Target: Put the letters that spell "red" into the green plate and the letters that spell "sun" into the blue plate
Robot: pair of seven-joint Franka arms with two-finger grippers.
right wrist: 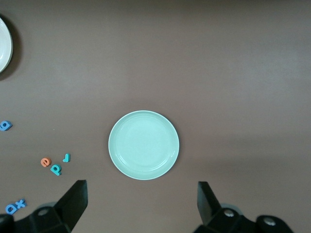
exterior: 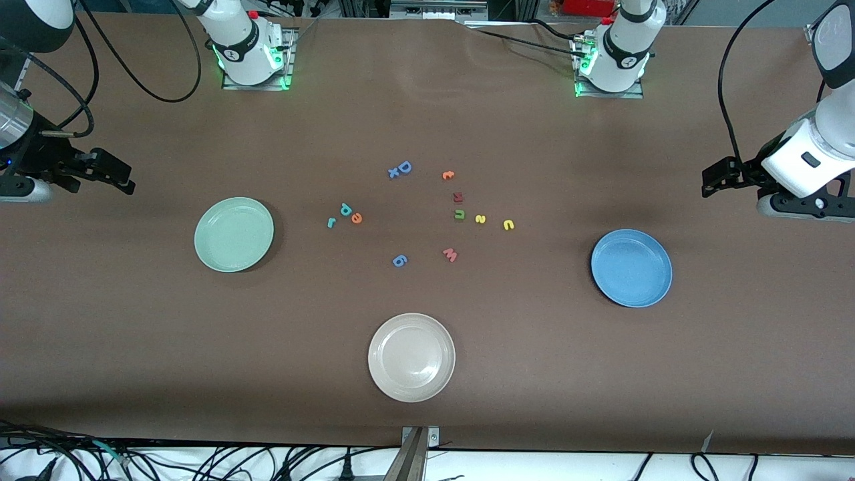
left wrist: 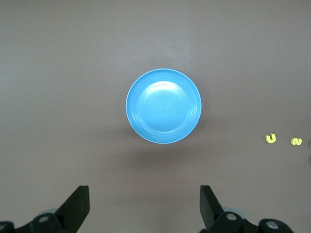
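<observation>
The green plate lies toward the right arm's end of the table and holds nothing. The blue plate lies toward the left arm's end, also bare. Between them lie a teal r, teal d and orange e. An olive u, yellow s and yellow n sit closer to the blue plate. My right gripper hangs open over bare table beside the green plate. My left gripper hangs open beside the blue plate.
A cream-white plate sits nearest the front camera. Other letters lie among the task letters: blue D, blue x, small orange letter, dark red letter, salmon w and a blue character.
</observation>
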